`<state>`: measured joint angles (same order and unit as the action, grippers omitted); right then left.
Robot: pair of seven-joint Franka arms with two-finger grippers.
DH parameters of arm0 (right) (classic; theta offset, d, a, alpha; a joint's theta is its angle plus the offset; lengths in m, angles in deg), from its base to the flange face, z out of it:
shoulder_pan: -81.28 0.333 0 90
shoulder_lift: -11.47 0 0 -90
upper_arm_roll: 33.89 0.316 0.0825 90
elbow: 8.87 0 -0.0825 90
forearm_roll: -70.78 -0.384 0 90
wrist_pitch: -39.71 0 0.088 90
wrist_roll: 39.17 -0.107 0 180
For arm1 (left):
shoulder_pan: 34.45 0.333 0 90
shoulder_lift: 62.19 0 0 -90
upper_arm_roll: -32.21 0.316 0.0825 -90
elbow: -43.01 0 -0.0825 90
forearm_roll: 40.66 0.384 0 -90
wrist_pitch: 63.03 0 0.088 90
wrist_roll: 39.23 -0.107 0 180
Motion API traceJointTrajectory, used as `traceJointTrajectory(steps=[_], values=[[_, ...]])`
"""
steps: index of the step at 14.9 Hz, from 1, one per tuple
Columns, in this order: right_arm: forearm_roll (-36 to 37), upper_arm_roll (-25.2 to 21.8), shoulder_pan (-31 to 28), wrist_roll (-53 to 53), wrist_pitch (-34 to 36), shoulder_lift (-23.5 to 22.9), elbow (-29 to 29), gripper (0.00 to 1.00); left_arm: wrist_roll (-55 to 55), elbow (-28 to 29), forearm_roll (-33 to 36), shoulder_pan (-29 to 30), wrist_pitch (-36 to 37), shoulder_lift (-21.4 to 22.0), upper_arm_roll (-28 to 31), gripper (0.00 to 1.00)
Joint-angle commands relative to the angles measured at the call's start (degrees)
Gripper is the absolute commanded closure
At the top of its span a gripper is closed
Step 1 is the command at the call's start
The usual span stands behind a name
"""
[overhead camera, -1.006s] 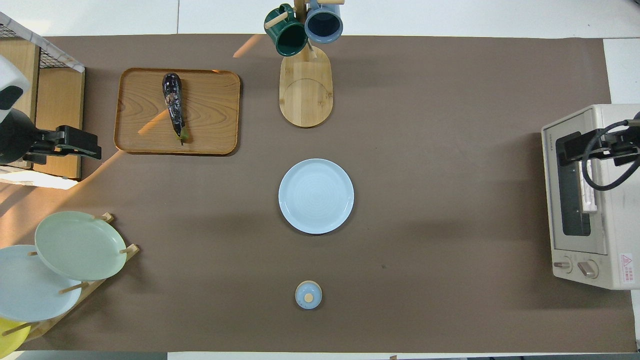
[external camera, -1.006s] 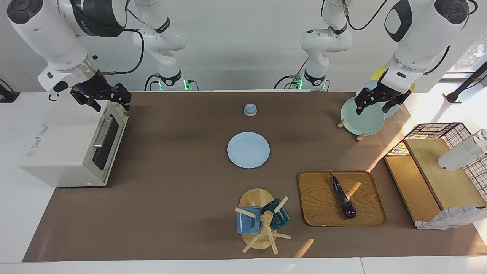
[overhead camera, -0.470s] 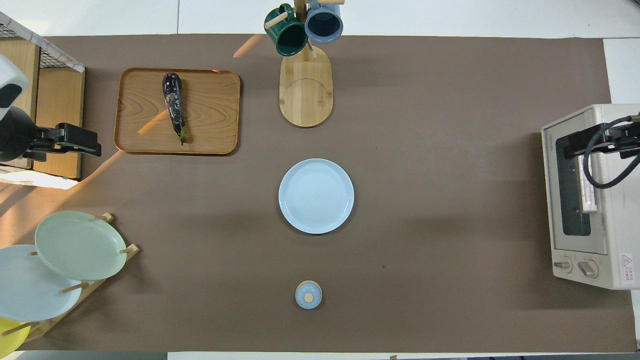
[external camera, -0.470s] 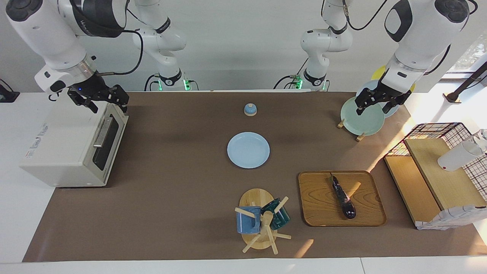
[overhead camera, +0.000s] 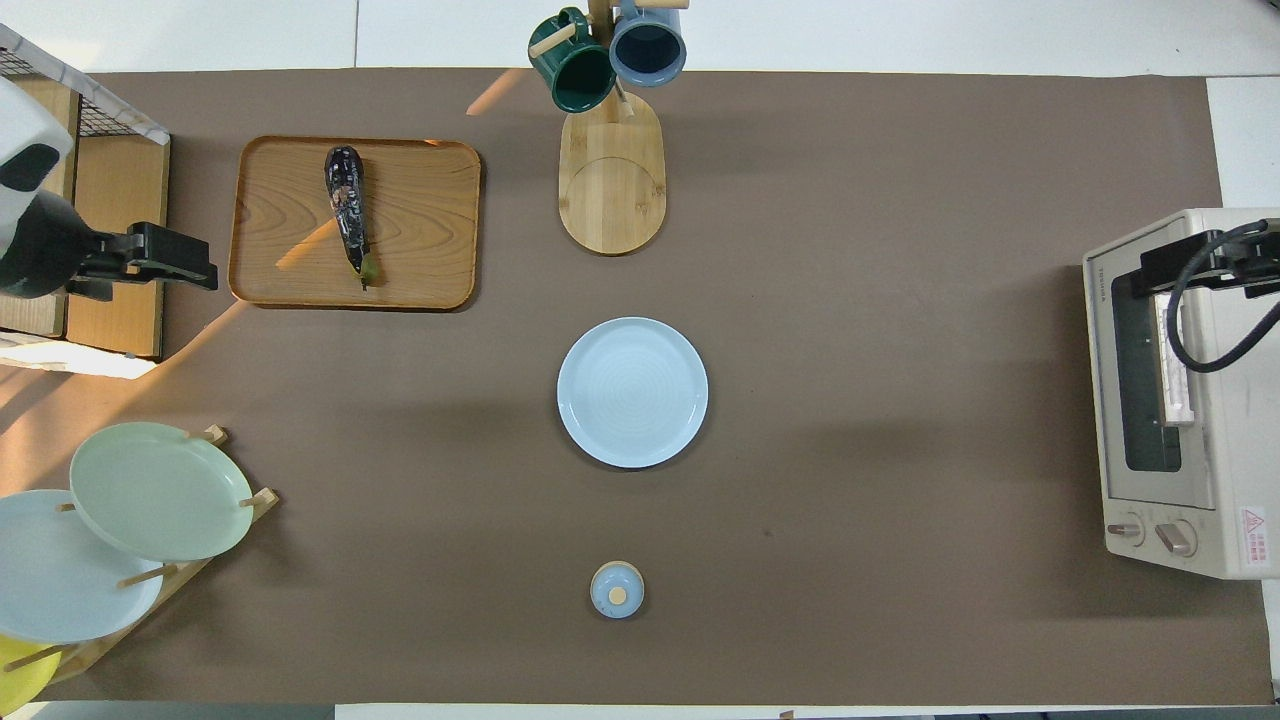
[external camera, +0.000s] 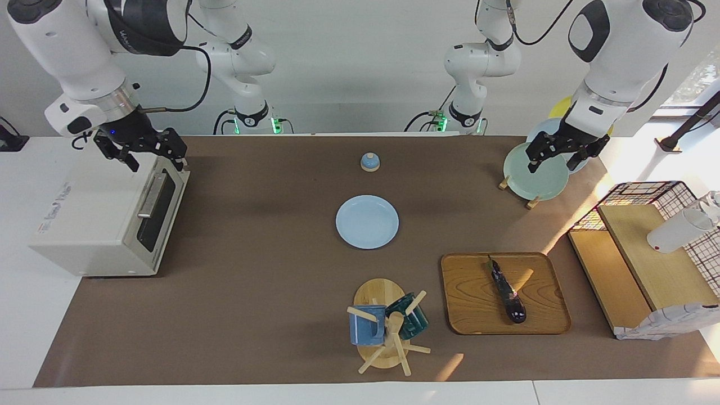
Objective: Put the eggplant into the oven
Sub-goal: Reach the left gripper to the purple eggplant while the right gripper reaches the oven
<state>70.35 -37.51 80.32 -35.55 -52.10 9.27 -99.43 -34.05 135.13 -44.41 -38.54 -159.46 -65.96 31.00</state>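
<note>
Overhead view gives you the eggplant (overhead camera: pixel 347 214) lying lengthwise on the wooden tray (overhead camera: pixel 420 225), toward the left arm's end of the table, with nothing gripping it. Beside the tray, toward the middle of the table, stands the mug tree (overhead camera: pixel 610 150) with a green and a blue mug. Nearer to the robots than that you see the light blue plate (overhead camera: pixel 632 392), and nearer still a small blue lidded jar (overhead camera: pixel 617 589). The oven (external camera: pixel 107 216) sits at the right arm's end, well apart from the eggplant, its glass door shut.

Your right gripper (external camera: pixel 147 153) hangs over the oven's top edge, fingers spread and holding nothing. Your left gripper (external camera: pixel 554 157) is up in the air near the wooden tray, fingers likewise apart and empty.
</note>
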Motion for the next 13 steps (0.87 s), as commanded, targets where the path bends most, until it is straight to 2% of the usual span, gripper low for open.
traceJointTrajectory(steps=[1, 2, 3, 4, 5, 6, 7, 10, 13], values=[[1.04, 0.28, 0.08, 1.81, -0.91, 1.49, -2.51, 0.0, 0.09, -7.47, -1.61, 0.14, -0.16, -9.12, 0.06, 0.0], [1.04, 0.19, -0.01, 3.31, -1.26, 1.5, -2.69, 0.0, 0.09, -8.61, -1.61, 0.14, -0.6, -11.15, 0.06, 0.0], [1.04, 0.19, -0.01, 3.93, -1.7, 1.59, -3.13, 0.24, 0.09, -9.84, -1.53, 0.05, -0.95, -13.08, 0.06, 0.0], [1.04, 0.19, -0.01, 4.02, -1.7, 1.93, -4.26, 0.57, 0.09, -11.42, -1.53, 0.14, -1.91, -15.36, 0.06, 0.0], [1.04, 0.19, -0.19, 4.11, -2.05, 2.72, -5.4, 0.85, 0.09, -11.79, -1.53, 0.14, -3.23, -16.78, 0.06, 0.0], [1.04, 0.19, -0.62, 4.37, -2.93, 3.16, -6.9, 0.96, 0.09, -11.7, -1.53, 0.05, -5.07, -17.66, 0.06, 0.0], [0.95, 0.11, -0.8, 6.03, -4.15, 4.04, -8.65, 0.99, 0.09, -11.7, -1.53, -0.13, -6.48, -19.06, 0.06, 0.0], [0.87, 0.02, -2.38, 19.11, -13.45, 6.07, -15.33, 1.0, 0.09, -11.79, -1.35, -0.13, -10.79, -23.37, 0.06, 0.0], [0.87, -0.25, -3.0, 21.6, -14.1, 6.42, -15.96, 1.0, 0.09, -12.32, -1.61, -1.0, -17.89, -29.17, 0.06, 0.0]])
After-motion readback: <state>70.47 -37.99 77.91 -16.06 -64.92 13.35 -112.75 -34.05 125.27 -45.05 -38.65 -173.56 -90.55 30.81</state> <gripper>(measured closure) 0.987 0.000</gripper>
